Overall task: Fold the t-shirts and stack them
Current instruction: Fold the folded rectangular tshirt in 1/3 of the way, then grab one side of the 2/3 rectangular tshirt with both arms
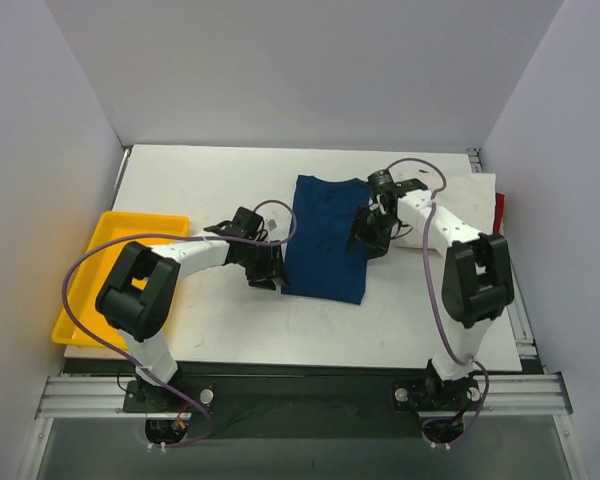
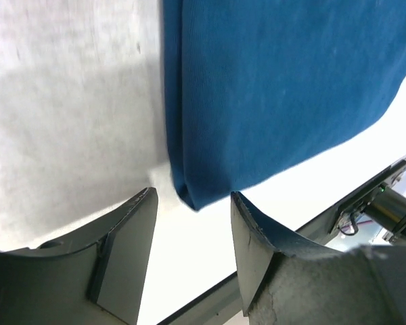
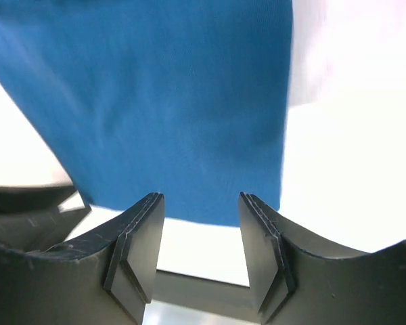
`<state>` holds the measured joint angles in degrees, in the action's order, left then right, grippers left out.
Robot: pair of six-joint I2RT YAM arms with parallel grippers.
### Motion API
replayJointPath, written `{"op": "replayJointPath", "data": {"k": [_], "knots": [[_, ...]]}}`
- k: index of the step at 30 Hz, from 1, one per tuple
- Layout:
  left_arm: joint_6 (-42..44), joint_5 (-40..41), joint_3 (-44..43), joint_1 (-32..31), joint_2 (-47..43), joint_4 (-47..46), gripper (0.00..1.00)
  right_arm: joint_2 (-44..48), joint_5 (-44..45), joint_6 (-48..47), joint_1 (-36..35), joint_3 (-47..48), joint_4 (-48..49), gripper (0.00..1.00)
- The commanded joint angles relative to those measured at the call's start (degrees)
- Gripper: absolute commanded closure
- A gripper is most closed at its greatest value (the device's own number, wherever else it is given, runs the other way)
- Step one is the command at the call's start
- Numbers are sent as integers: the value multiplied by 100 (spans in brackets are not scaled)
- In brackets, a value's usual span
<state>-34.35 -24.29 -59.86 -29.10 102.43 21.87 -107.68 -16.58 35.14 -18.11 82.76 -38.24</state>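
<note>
Cloth of deep blue fills the middle of the table (image 1: 230, 330). It is the navy t-shirt (image 1: 325, 240), folded into a tall, narrow rectangle with its neckline at the far end and its long sides running away from my bases. The face I see is an even blue. Up close the knit is fine and smooth, with a doubled fold rounding its near left corner (image 2: 189, 193).

My left pincer (image 1: 263, 266) sits low at the shirt's left edge, near that corner. Its fingers (image 2: 128, 250) are spread apart and hold nothing, and the tip of the corner hangs just at the mouth of the gap.

My right pincer (image 1: 368, 232) is at the shirt's right edge, jaws parted and empty, with the blue cloth (image 3: 176, 101) lying just beyond them.

Well off to the far right lies a cream-white shirt (image 1: 470, 195), with a red shirt (image 1: 499, 210) showing at its outer edge. A yellow tray (image 1: 80, 300) sits at the table's left side.
</note>
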Motion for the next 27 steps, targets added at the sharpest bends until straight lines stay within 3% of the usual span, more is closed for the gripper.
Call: {"op": "replayJointPath", "data": {"k": [1,10,20,27], "knots": [[86,-110,193,-8,-460,-341,42,747,23,177,-105,-820,316,52],[-37,-207,738,-8,-900,-649,42,1627,111,573,-325,-2799,976,52],[-72,-93,818,-8,-1112,-605,42,1338,49,494,-430,-2977,1275,54],[-116,12,668,-17,-962,-517,43,1039,32,459,-439,-3029,1205,65]]}}
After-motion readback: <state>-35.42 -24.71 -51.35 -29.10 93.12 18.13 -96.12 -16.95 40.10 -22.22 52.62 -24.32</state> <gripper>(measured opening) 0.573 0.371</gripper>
